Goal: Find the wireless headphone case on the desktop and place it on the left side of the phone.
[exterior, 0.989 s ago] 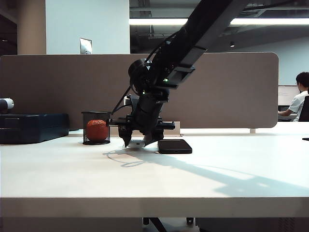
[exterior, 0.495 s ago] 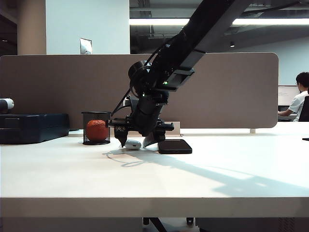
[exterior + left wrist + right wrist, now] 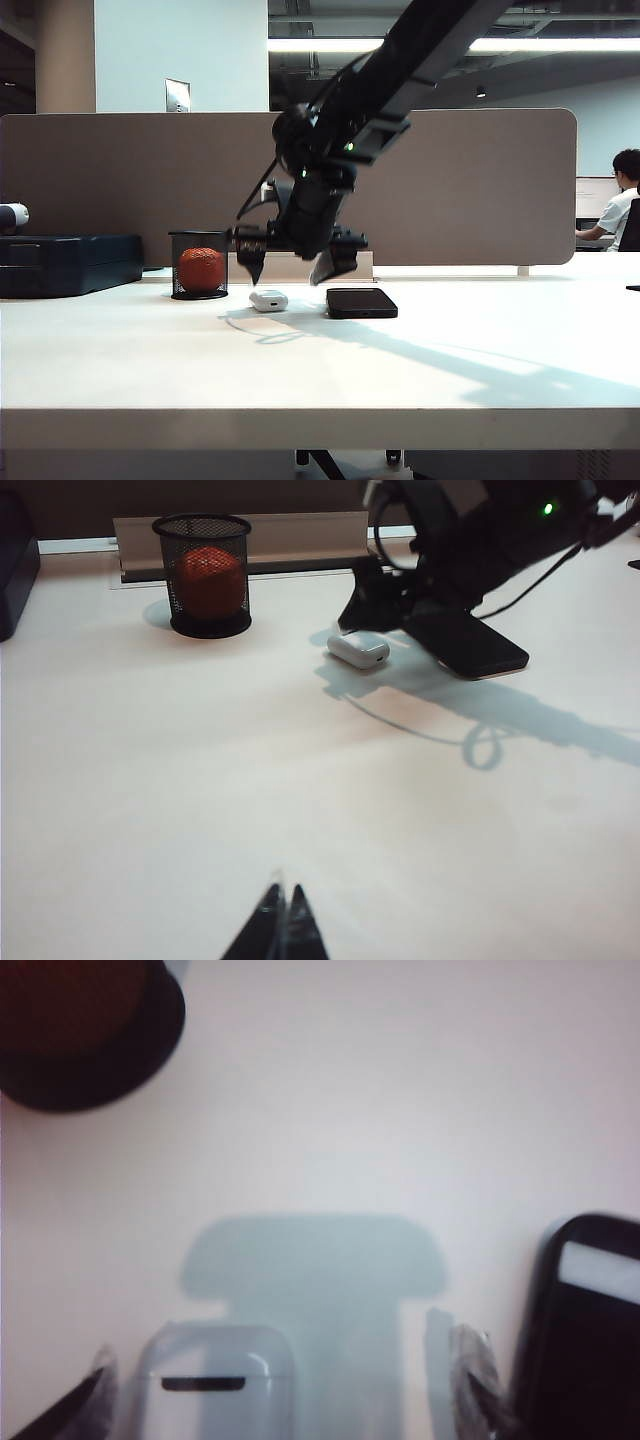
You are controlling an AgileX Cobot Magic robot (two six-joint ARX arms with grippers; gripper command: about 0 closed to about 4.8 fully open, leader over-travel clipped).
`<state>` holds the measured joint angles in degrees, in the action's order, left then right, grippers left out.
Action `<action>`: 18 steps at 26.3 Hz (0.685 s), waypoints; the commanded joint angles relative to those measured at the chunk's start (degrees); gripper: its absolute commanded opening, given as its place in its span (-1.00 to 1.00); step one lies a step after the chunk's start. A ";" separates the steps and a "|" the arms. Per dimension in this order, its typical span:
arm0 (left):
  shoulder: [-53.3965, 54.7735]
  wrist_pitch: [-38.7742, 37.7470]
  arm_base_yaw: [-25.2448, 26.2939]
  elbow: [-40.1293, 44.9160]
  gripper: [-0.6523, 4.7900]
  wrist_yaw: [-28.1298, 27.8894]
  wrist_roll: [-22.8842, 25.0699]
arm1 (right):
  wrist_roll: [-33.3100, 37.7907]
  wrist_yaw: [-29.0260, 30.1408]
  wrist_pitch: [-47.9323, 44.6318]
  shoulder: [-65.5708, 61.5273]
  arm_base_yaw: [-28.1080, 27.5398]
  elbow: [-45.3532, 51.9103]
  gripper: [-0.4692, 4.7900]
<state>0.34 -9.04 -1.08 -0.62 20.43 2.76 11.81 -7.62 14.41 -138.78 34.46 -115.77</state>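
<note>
Right gripper (image 3: 292,268) is held spread wide above wireless headphone case (image 3: 268,299), clear of it, beside phone (image 3: 361,302); left gripper (image 3: 281,927) is seen pinched together above desktop (image 3: 320,370).

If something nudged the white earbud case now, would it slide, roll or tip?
The wireless headphone case looks glossy and lies flat on the smooth desktop, so it would probably slide. Its rounded corners may let it spin. The right gripper hangs above, jaws open.

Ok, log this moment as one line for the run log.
right gripper: open, above case | wireless headphone case: on desktop, left of phone | left gripper: shut, idle
</note>
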 commanded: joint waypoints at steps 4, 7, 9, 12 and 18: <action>0.04 0.15 -0.04 -0.15 -0.78 0.39 -0.22 | -3.06 -3.52 -0.02 3.89 -0.48 -0.15 0.78; 0.04 0.15 -0.04 -0.15 -0.78 0.39 -0.20 | -4.48 -5.22 0.90 6.05 -0.94 -0.15 0.78; 0.04 0.15 -0.04 -0.15 -0.78 0.39 -0.20 | -5.31 -6.75 1.73 7.93 -1.44 -0.15 0.72; 0.04 0.15 -0.04 -0.15 -0.78 0.39 -0.20 | -7.98 -8.13 3.17 12.00 -2.86 -0.15 0.28; 0.04 0.15 -0.04 -0.15 -0.78 0.39 -0.20 | -11.30 -7.89 5.62 18.84 -6.38 -0.15 0.04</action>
<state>0.34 -9.04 -1.08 -0.62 20.43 2.76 1.98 -15.38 19.42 -121.89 28.82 -115.68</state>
